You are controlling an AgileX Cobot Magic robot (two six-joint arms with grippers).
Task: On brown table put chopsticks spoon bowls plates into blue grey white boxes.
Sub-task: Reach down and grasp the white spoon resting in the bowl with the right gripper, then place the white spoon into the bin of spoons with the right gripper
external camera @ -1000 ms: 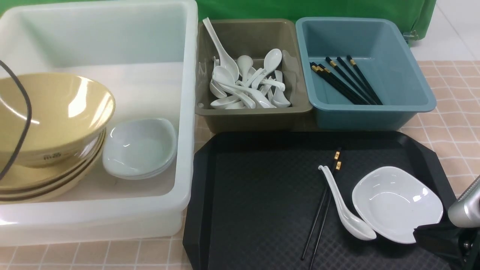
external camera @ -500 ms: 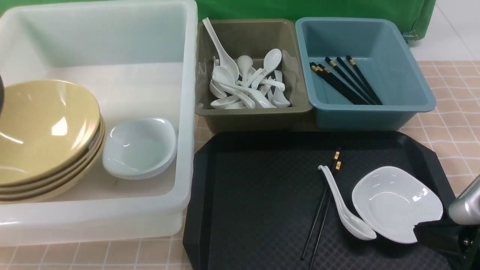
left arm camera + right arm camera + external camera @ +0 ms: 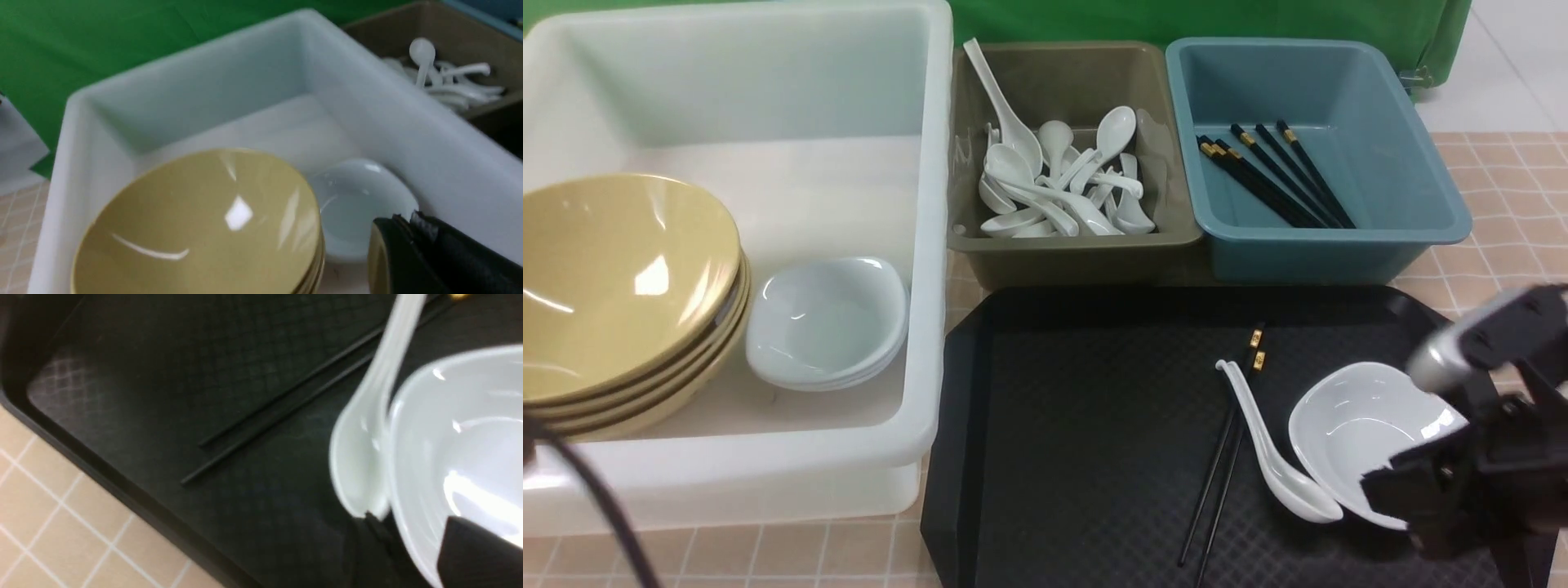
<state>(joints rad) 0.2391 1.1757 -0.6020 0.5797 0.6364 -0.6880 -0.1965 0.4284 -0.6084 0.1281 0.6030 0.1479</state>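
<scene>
On the black tray [image 3: 1078,425] lie a pair of black chopsticks [image 3: 1221,465] [image 3: 278,408], a white spoon [image 3: 1270,453] [image 3: 359,457] and a white plate [image 3: 1364,425] [image 3: 461,428]. My right gripper [image 3: 1388,490] [image 3: 408,526] is open, hovering above the plate and the spoon's scoop. In the white tub [image 3: 931,245] [image 3: 408,114] sit stacked tan bowls [image 3: 621,286] [image 3: 196,228] and stacked plates [image 3: 829,322] [image 3: 359,208]. My left gripper [image 3: 402,220] is shut and empty, in front of the tub.
The grey bin [image 3: 1078,253] holds several white spoons [image 3: 1054,180]. The blue bin [image 3: 1307,253] holds several chopsticks [image 3: 1274,175]. Tiled brown table [image 3: 1503,245] [image 3: 49,506] shows round the tray. A black cable [image 3: 596,506] crosses the tub's front left corner.
The top bowl has settled flat onto the stack. The left arm's cable dropped to the lower left corner. My right gripper moved in from the lower right to above the plate.
</scene>
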